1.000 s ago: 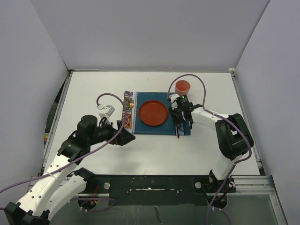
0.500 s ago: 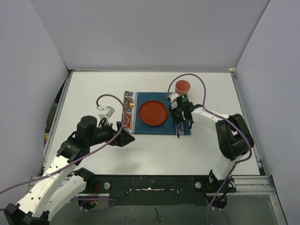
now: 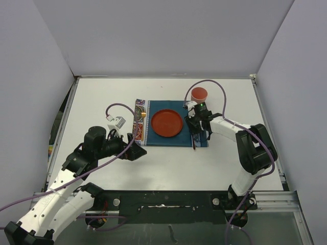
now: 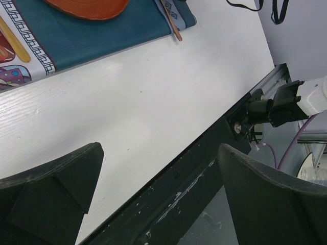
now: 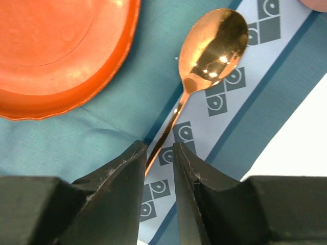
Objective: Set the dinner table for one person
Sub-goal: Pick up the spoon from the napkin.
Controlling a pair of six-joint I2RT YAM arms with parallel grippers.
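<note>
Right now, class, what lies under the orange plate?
The teal placemat lies under the orange plate, showing all around it. The patch directly beneath is covered, so nothing there can be checked.

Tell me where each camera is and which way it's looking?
Top external: high behind the arms, looking down on the table; both arms, the left gripper and right gripper show.
Left wrist: well above the table near the placemat, facing across to the table's near edge; its wide-open fingers show.
Right wrist: close above the spoon; its fingers straddle the handle.
All share the plate and teal placemat.
</note>
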